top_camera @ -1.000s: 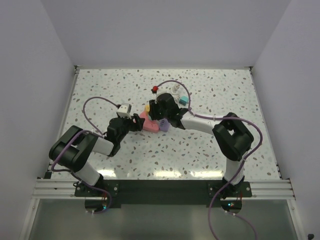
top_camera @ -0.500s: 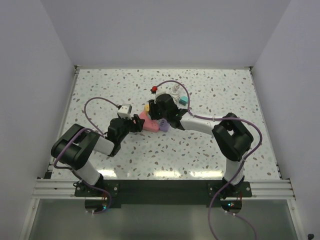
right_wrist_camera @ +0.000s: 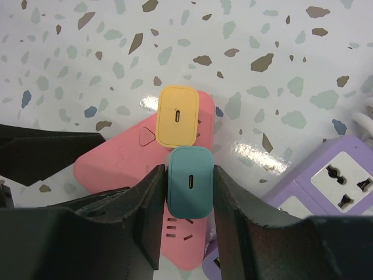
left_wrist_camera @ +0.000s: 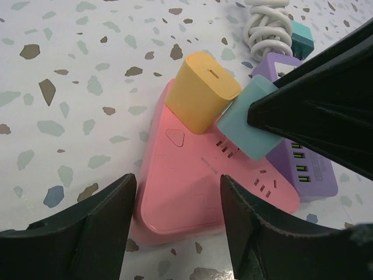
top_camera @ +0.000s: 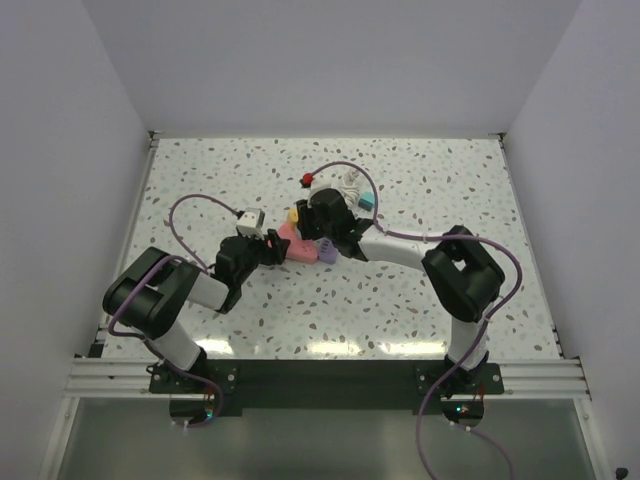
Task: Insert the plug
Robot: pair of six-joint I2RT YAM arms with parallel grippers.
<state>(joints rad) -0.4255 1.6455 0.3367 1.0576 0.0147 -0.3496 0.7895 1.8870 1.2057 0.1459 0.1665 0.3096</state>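
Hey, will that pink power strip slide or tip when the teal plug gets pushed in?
Probably stiff: the pink power strip looks like hard plastic. Flat and wide, it seems unlikely to tip under the teal plug. On the glossy table it could slide, though the left fingers bracketing its corner may brace it.

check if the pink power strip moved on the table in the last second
No: in the top view the pink power strip lies just as far from the teal cube adapter as before.

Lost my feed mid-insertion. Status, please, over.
Left hand open, straddling pink power strip. Right hand shut on teal plug, over the strip; seating unclear. Yellow plug sits tight alongside.
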